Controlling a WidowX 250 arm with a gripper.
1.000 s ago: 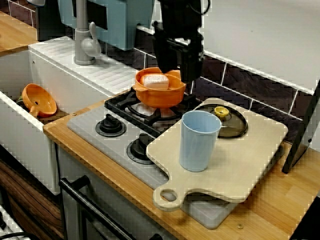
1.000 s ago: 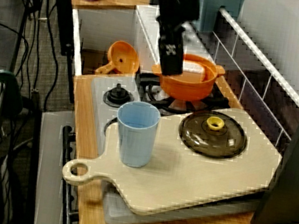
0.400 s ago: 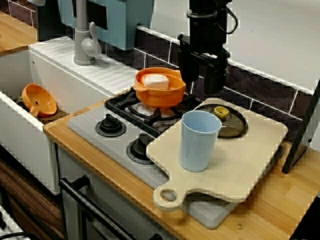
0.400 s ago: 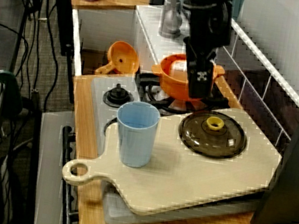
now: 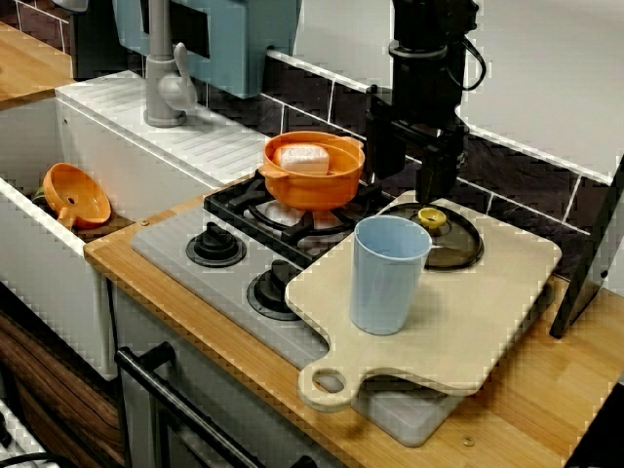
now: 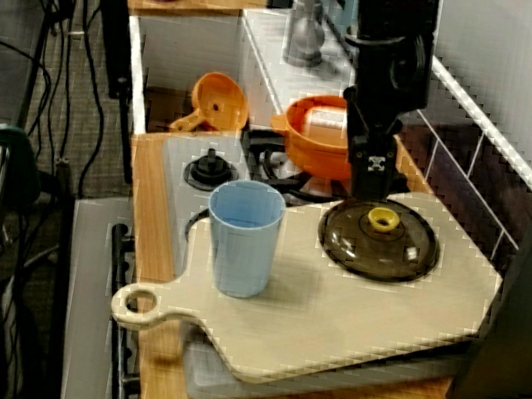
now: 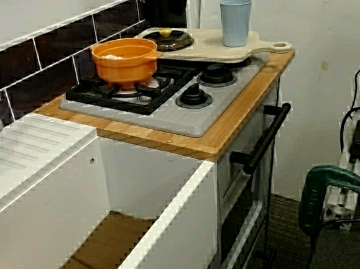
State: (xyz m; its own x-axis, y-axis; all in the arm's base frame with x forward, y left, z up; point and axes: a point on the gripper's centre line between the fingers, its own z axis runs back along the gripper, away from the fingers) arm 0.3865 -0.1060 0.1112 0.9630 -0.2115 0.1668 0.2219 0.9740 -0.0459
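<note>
In the front view my black gripper point(image 5: 408, 190) hangs open and empty just above a dark glass lid point(image 5: 439, 239) with a yellow knob point(image 5: 430, 217). The lid lies on a pale wooden cutting board point(image 5: 478, 322). From the side view, the gripper point(image 6: 371, 183) stands a little behind the knob point(image 6: 381, 218), not touching it. To its left an orange pot point(image 5: 312, 174) holding a white block point(image 5: 303, 158) sits on the back burner. A light blue cup point(image 5: 388, 275) stands upright on the board in front of the lid.
The board overhangs a grey hob point(image 5: 195, 249) with black knobs. A white sink with a grey tap point(image 5: 164, 83) lies to the left, with an orange funnel-like piece point(image 5: 76, 195) in it. A dark panel point(image 5: 595, 253) leans at the right. The view from the sink end shows the pot point(image 7: 124, 59) and cup point(image 7: 236, 21).
The gripper has travelled right and slightly down, from beside the orange pot to above the lid's yellow knob. Its fingers stay apart. Nothing else has moved.
</note>
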